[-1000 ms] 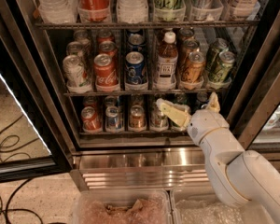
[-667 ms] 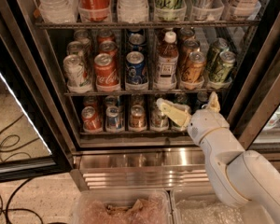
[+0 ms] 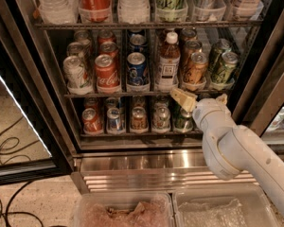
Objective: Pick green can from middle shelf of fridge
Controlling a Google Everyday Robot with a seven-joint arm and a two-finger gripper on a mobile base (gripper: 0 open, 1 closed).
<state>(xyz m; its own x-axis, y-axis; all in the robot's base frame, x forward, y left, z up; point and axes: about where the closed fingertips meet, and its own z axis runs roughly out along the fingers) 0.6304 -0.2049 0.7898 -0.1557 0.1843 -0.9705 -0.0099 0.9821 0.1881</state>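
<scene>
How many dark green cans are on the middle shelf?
2. Both at the right end of the middle shelf: the front green can and the rear green can behind it. Others may be hidden. The gripper hangs below them.

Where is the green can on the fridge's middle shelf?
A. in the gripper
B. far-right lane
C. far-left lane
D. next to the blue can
B: the green can stands in the rightmost lane of the middle shelf; the gripper hovers open just below that shelf, holding nothing.
</scene>
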